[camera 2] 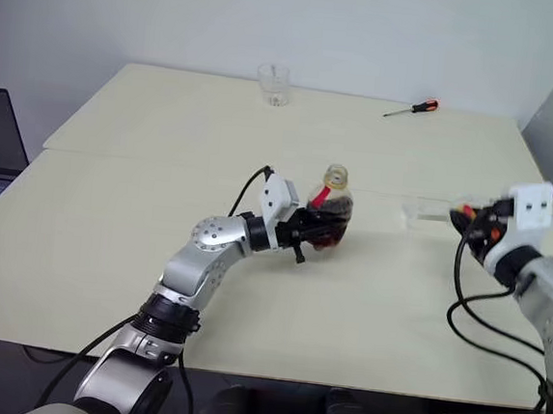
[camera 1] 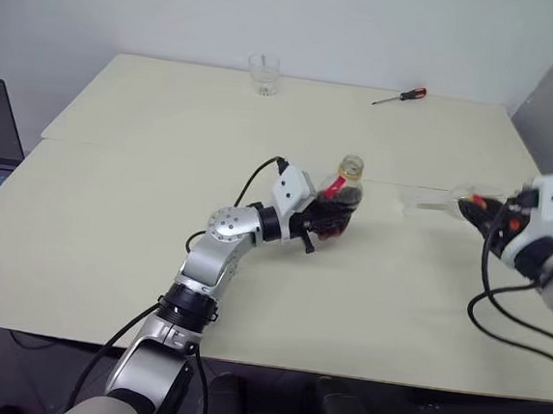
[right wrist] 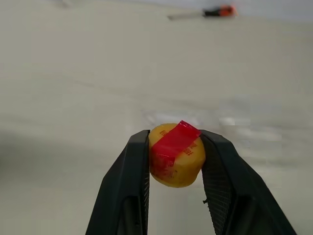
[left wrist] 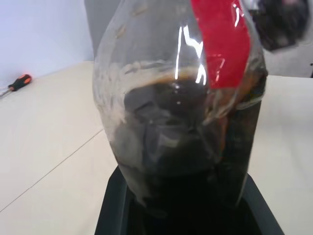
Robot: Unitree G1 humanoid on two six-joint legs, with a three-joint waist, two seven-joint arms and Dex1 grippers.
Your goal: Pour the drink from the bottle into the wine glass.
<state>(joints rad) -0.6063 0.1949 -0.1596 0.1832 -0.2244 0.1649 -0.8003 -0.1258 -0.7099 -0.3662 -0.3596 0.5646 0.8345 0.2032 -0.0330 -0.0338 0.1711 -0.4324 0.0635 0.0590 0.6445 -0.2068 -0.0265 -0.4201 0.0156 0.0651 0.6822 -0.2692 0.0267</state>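
- Broadly, table (camera 1: 105, 279): pale cream surface carrying the glasses and screwdriver; a seam runs across it, side edge to side edge
- Left gripper (camera 1: 326, 221): near the table's middle, fingers clamped tight on the bottle's lower body
- Right gripper (right wrist: 175, 155): beside the right edge, its two black fingers pinched on the yellow cap (right wrist: 176, 155), which bears a strip of red tape
- Bottle (camera 1: 339, 201): uncapped, neck open and tilted slightly, held near the table's middle; drink (left wrist: 190, 161) fills roughly its lower half
- Wine glass (camera 1: 442, 198): a faint clear shape just beside the right gripper, toward the right edge; lying on its side
- Tumbler (camera 1: 264, 73): upright at the far edge
- Screwdriver (camera 1: 399, 97): lying near the far right corner
- Progress, judged: cap removed; still left are parting with the cap, bringing bottle and glass together, and pouring
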